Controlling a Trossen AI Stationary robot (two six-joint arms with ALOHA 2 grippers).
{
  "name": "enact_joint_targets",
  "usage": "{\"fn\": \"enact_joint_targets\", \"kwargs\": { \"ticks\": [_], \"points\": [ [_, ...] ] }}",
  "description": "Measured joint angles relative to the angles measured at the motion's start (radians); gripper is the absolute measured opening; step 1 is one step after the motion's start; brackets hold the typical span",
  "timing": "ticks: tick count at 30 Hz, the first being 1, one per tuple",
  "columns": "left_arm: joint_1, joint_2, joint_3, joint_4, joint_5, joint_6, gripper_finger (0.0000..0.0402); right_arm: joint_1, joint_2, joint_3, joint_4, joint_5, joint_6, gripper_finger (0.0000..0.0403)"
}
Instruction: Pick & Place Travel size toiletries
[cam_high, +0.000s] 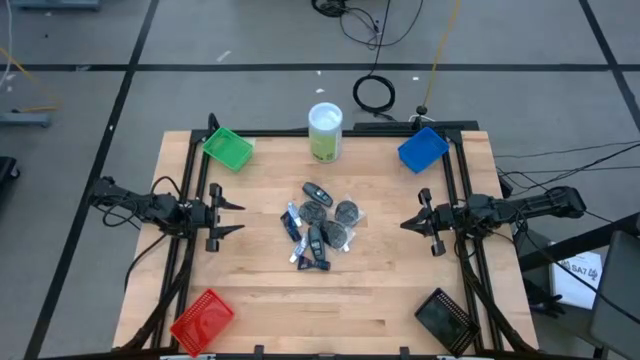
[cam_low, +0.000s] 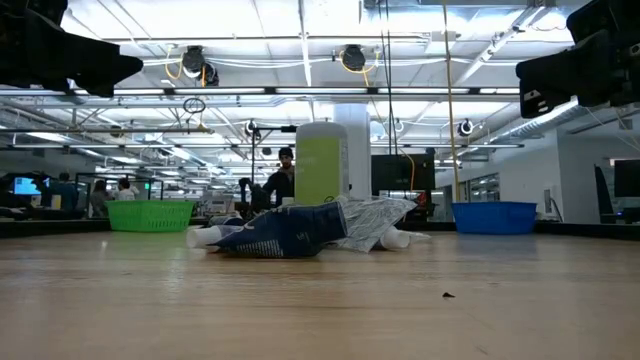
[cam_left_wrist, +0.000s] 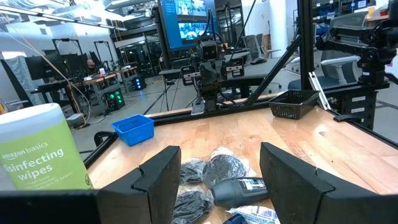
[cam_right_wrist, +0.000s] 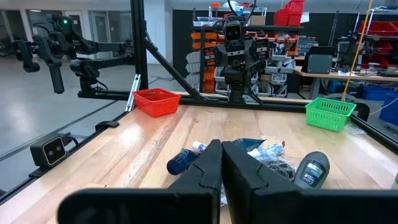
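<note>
The big wooden table (cam_high: 380, 300) has a bin at each corner: a green bin (cam_high: 229, 148) far left, a blue bin (cam_high: 422, 149) far right, a red bin (cam_high: 202, 321) near left and a black bin (cam_high: 446, 318) near right.

The left arm (cam_high: 140, 207) lies flat over the left side of the table and reaches toward the middle. The right arm (cam_high: 520, 208) does the same from the right side. The two arms face each other, and both stay up off the wood.

A tall white and green can of wipes (cam_high: 325, 131) stands upright at the far edge, between the green and blue bins.

The left gripper (cam_high: 228, 218) hangs to the left of the pile, apart from it. Its two fingers (cam_left_wrist: 158, 180) are partly open with nothing between them. The right gripper (cam_high: 408, 222) hangs to the right of the pile, also apart from it. Its fingers (cam_right_wrist: 202, 174) are pressed together and hold nothing.

The travel size toiletries (cam_high: 320, 224) lie in a small heap in the middle of the table, between the two grippers. In the heap are a blue tube (cam_right_wrist: 181, 162), round dark mesh pads (cam_high: 347, 211), a small dark bottle (cam_right_wrist: 311, 170) and a shiny packet (cam_right_wrist: 266, 150).
</note>
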Motion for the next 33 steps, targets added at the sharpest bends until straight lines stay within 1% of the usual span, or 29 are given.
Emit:
{"fn": "enact_joint_targets", "kwargs": {
  "ticks": [10,12,18,20,30,33],
  "points": [
    [0.000,0.000,0.000,0.000,0.000,0.000,0.0216,0.000,0.000,0.000,0.018,0.000,-0.011,0.0000],
    [0.000,0.000,0.000,0.000,0.000,0.000,0.0216,0.001,0.000,0.000,0.051,-0.002,0.044,0.0000],
    [0.000,0.000,0.000,0.000,0.000,0.000,0.0216,0.000,0.000,0.000,0.231,-0.002,0.313,0.0000],
    [0.000,0.000,0.000,0.000,0.000,0.000,0.0216,0.000,0.000,0.000,0.273,-0.001,0.363,0.0000],
    [0.000,0.000,0.000,0.000,0.000,0.000,0.0216,0.000,0.000,0.000,0.308,0.002,0.328,0.0000],
    [0.000,0.000,0.000,0.000,0.000,0.000,0.0216,0.000,0.003,0.000,0.301,0.005,0.278,0.0000]
  ]
}}
